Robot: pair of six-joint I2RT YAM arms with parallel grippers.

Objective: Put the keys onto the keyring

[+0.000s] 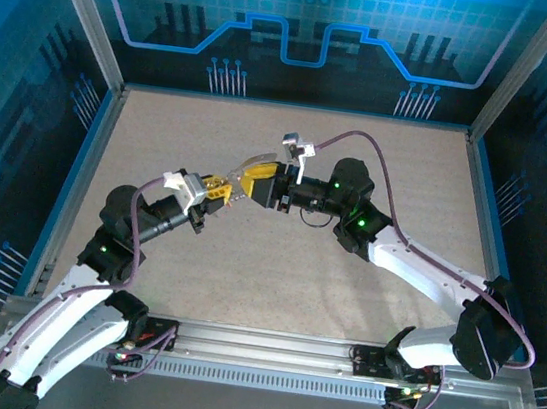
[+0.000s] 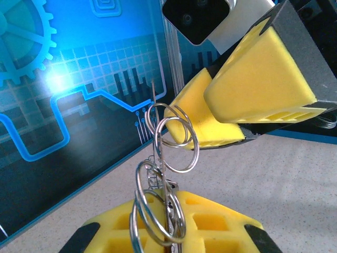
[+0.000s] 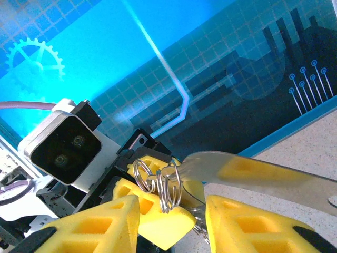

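Both arms meet above the middle of the surface (image 1: pixel 363 287), claw tips almost touching. The left claw (image 2: pixel 167 211) is closed on the keyring (image 2: pixel 156 132), which here looks like a cluster of linked silvery wire rings rather than one loop. The lower rings sit pinched between the yellow fingers (image 2: pixel 210 221) and the upper rings stand up free above them. In the left wrist view the right claw (image 2: pixel 195 105) comes in from the upper right, its lower fingertip just beside the topmost ring, perhaps touching it. In the right wrist view the right claw (image 3: pixel 172 205) has its jaws apart, one on each side of the left claw's tip, so the rings lie between and just above them. A flat silvery blade, apparently a key (image 3: pixel 253 174), runs from the rings out over the right-hand finger (image 3: pixel 253 226). It is blurred, and I cannot tell whether it is threaded on a ring or held by anything.
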